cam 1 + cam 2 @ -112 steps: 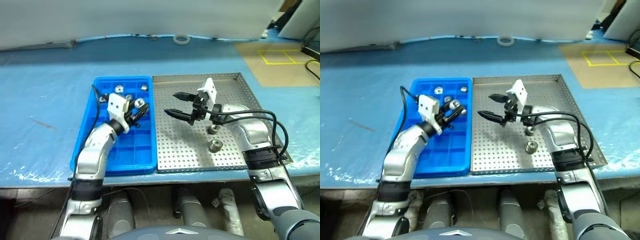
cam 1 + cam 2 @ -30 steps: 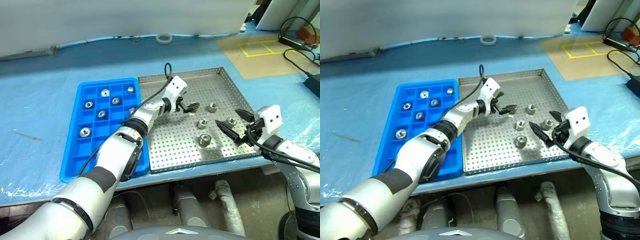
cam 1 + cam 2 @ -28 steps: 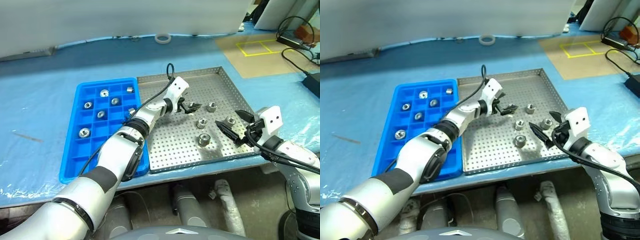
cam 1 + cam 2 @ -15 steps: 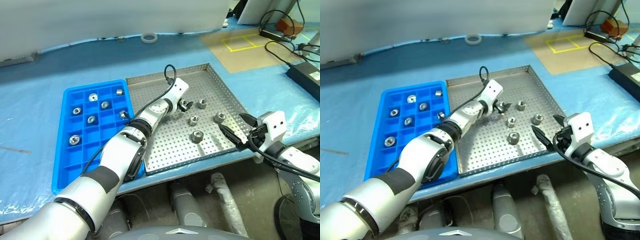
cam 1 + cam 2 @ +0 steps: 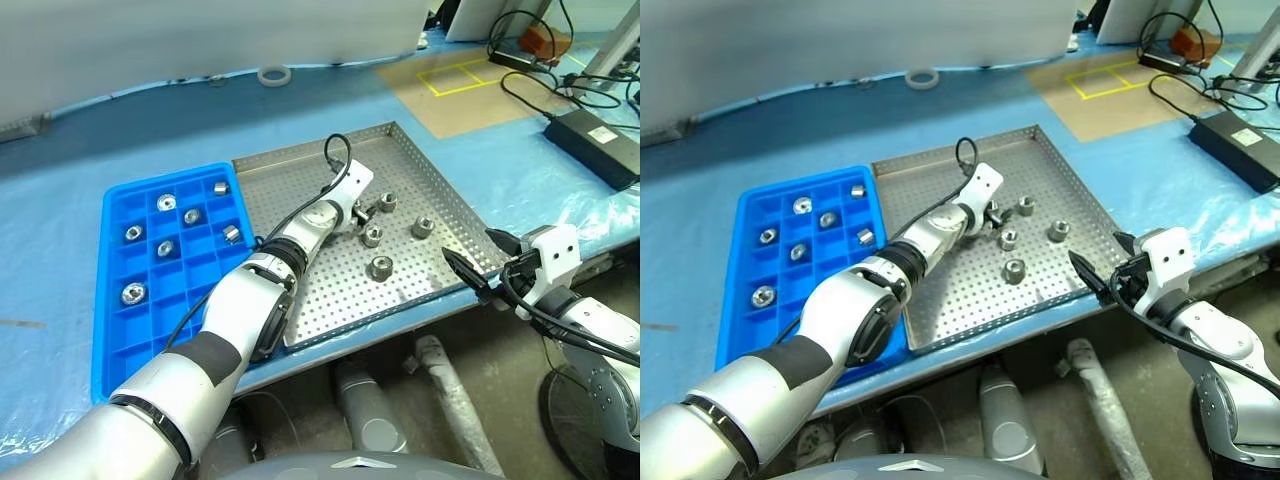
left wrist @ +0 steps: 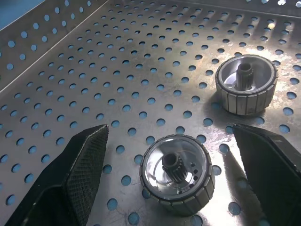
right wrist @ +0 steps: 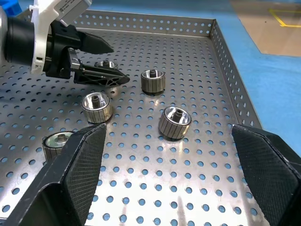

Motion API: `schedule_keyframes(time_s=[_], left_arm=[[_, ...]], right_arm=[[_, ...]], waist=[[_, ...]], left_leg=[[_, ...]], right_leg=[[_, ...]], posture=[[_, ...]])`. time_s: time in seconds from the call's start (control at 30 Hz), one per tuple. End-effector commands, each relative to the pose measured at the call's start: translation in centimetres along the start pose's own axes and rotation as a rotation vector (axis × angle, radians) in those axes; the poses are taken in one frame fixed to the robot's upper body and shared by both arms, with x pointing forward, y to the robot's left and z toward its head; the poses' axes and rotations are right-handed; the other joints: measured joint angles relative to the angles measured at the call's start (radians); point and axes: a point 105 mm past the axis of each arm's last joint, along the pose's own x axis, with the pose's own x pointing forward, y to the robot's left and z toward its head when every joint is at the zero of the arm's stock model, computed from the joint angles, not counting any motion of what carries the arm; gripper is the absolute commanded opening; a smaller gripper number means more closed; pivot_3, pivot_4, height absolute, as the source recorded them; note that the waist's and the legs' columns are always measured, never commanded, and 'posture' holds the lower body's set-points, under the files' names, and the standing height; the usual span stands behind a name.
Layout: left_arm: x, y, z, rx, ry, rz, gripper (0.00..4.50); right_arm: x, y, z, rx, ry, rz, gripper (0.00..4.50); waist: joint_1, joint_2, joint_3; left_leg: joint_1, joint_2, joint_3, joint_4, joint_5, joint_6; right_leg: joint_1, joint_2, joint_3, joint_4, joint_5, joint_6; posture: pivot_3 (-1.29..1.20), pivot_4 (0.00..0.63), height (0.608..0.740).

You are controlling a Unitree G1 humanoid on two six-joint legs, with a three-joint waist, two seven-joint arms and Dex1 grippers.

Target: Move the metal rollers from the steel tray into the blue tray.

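Steel tray (image 5: 300, 170): five metal rollers (image 5: 380, 268) loose mid-tray; seven more in blue tray (image 5: 115, 345) compartments. Left gripper (image 6: 175, 176) spread wide astride one roller, ungrasped. Right gripper (image 5: 478, 268) spread, empty, off tray's right corner.

Large square steel tray (image 5: 330, 290): grey perforated sheet metal, dull brushed finish with faint scratches, soft reflections around the holes. Small silver metal rollers (image 6: 178, 174): polished, bright glints, outer wall cut by fine lines into segments, mirror-like recessed face round a toothed hub. Bright blue gridded plastic tray (image 5: 115, 340): smooth, slightly glossy moulded plastic. Pale blue cover over the desk (image 5: 60, 160): thin plastic sheet, wrinkled, shiny at the creases. Left pincer (image 6: 178, 150): fingers (image 6: 84, 160) of matt black plastic, inner faces finely cross-hatched. Right pincer (image 7: 174, 155): the same black textured pads. White tape ring (image 5: 272, 74): matt.
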Motion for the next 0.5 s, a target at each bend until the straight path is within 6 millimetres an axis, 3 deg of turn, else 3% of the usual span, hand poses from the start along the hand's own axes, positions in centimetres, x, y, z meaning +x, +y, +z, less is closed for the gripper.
schedule_keyframes(time_s=[0.03,0.1,0.27,0.4,0.5], left_arm=[[0.0,0.2,-0.5,-0.051,0.015,0.013,4.06],[-0.1,0.0,-0.9,-0.084,0.027,0.003,3.58],[-0.1,0.2,-1.2,-0.156,0.035,0.004,1.83],[-0.1,-0.3,-0.1,-0.166,-0.025,-0.062,1.7],[-0.3,-0.1,1.9,-0.286,-0.128,-0.11,1.7]], right_arm=[[-0.5,-0.3,1.7,-0.046,-0.058,-0.017,4.5],[-0.4,-0.3,1.7,-0.047,-0.058,-0.015,4.5],[-0.1,-0.4,1.7,-0.049,-0.06,-0.009,4.5],[0.4,-0.1,1.8,-0.047,-0.069,0.014,4.5],[1.1,0.4,2.1,-0.038,-0.086,0.049,4.5]], waist=[[-0.004,0.002,-0.001],[-0.008,0.002,-0.001],[-0.015,0.004,-0.003],[-0.02,0.006,-0.003],[-0.023,0.006,-0.003]], left_leg=[[-0.001,0.0,-0.001,0.0,0.0,0.0],[-0.001,0.0,-0.002,0.0,-0.001,0.001],[-0.004,-0.002,-0.007,0.001,0.001,0.005],[-0.004,-0.003,-0.008,0.001,0.001,0.005],[-0.004,-0.005,-0.009,0.0,0.0,0.006]], right_leg=[[0.001,0.0,-0.002,-0.003,0.0,0.0],[0.002,-0.002,-0.005,-0.004,0.0,0.0],[0.005,-0.007,-0.014,-0.004,0.0,0.0],[0.006,-0.008,-0.016,-0.004,0.0,0.0],[0.006,-0.013,-0.018,-0.004,0.0,0.0]], posture=[[-0.79,0.15,0.74],[-0.79,0.15,0.74],[-0.77,0.15,0.74],[-0.75,0.15,0.74],[-0.71,0.15,0.74]])
